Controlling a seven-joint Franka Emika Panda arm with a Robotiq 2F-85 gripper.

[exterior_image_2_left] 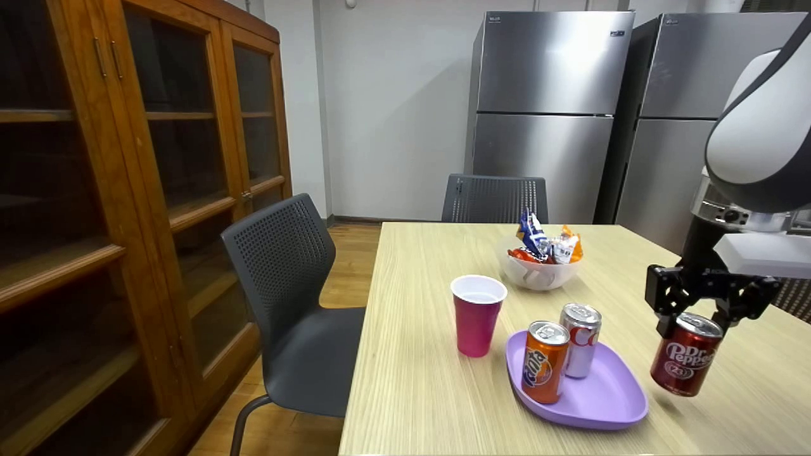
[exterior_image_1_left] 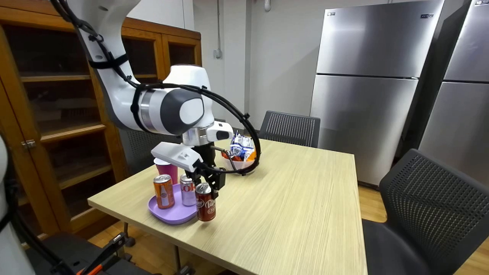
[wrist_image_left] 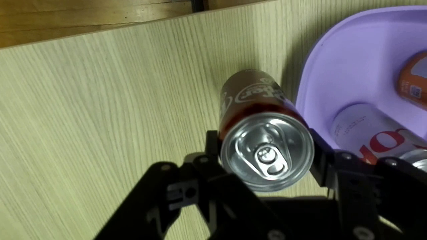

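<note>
Dr Pepper can sits in claw, jaws part-spread & clamped nr its top, just beside purple plate, prob. slightly above tabletop. Risk: sideways drift could clip rim or silver Coke can; light grip on smooth metal could slip.

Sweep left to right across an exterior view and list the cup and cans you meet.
In an exterior view: pink cup, orange Fanta can, silver can with red lettering, red Dr Pepper can gripped by the pincer.
</note>
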